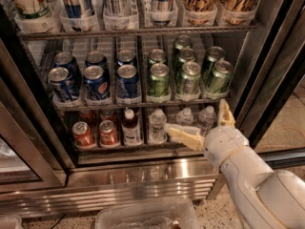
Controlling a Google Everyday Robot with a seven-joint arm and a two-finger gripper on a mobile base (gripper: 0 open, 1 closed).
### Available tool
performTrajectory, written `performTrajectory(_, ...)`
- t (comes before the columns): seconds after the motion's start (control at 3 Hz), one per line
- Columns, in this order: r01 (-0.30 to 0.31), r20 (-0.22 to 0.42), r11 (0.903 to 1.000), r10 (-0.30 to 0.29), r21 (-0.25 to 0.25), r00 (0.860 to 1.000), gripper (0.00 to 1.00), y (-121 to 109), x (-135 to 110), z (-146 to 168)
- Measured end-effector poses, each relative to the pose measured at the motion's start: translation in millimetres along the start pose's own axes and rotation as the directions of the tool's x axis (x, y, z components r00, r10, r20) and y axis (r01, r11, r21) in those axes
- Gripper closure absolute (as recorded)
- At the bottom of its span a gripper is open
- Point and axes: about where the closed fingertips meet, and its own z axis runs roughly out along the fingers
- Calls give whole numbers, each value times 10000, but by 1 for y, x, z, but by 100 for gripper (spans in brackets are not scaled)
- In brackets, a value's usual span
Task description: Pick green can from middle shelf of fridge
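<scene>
Several green cans stand in three lanes on the right half of the middle shelf (71,106) of the fridge (143,176); the front ones are at left (158,80), centre (188,78) and right (219,76). Blue cans (96,82) fill the left lanes. My gripper (196,116) is open and empty, below the green cans, in front of the bottom shelf's bottles. One cream finger (183,135) points left, the other (225,113) points up toward the rightmost green can. It touches no can.
Tall cans (114,4) fill the top rack. The bottom rack holds red cans (84,134), a dark bottle (130,128) and water bottles (157,125). The dark door frame (267,80) stands at right. A clear plastic bin (147,216) sits on the floor below.
</scene>
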Motion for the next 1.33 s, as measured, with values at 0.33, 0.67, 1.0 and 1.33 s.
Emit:
performTrajectory(0.33,436,145,9958,-425,-810,9990,0,34,3,3)
performTrajectory(0.67,436,145,9958,-425,-810,9990,0,34,3,3)
performTrajectory(1.0,341,244,9969,-325,-711,9992,0,31,5,14)
performTrajectory(1.33,408,448,9976,-383,-566,9983,0,30,7,32)
